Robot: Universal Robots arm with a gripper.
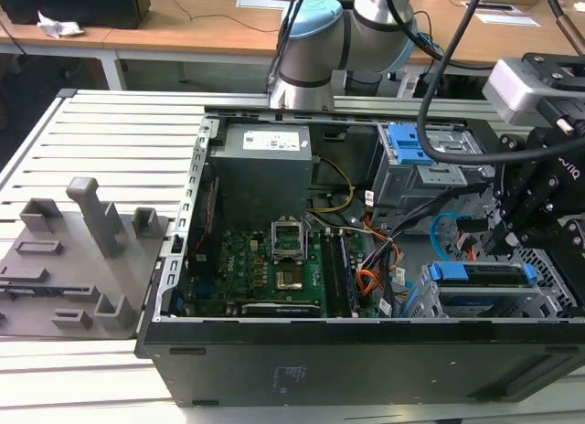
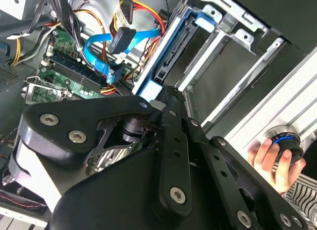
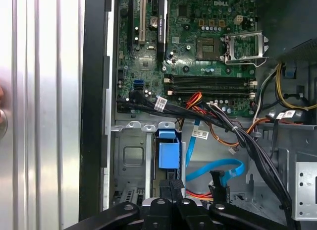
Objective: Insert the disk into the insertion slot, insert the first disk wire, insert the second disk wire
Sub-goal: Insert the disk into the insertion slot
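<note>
Black linkage of the pincer (image 3: pixel 171 186) crowds the foreground in both wrist views. Its two tips meet, so we read it as closed with nothing held between them.

Straight ahead of those tips lies the disk (image 3: pixel 167 153). Its bright blue carrier frame runs lengthwise inside the insertion slot (image 3: pixel 130 158), the low silver cage in a corner of the open computer case (image 1: pixel 366 369). The tips hang above the disk's near end, without touching it. In the exterior view the disk lies level within the cage walls, directly beneath the pincer.

We judge the first step done or very nearly so, since the disk sits in its slot rather than out on the surface (image 1: pixel 110 141). Both wires are left to do:
- **Data wire:** the blue data cable (image 3: pixel 218 166) curls over the case floor just beside the pincer. Its dark plug (image 3: pixel 216 179) hangs free and touches neither the disk nor the cage.
- **Second wire:** the black connector on red and yellow leads (image 2: pixel 128 1) hangs farther ahead of the pincer, well apart from the disk and joined to nothing.

Beyond the cage, ahead of the pincer, the green motherboard (image 3: pixel 198 41) covers the case floor. Behind the pincer and outside the case, a person's hand (image 2: pixel 267 158) rests on a round black knob (image 2: pixel 283 141) with a blue ring, set on the slotted metal surface.
</note>
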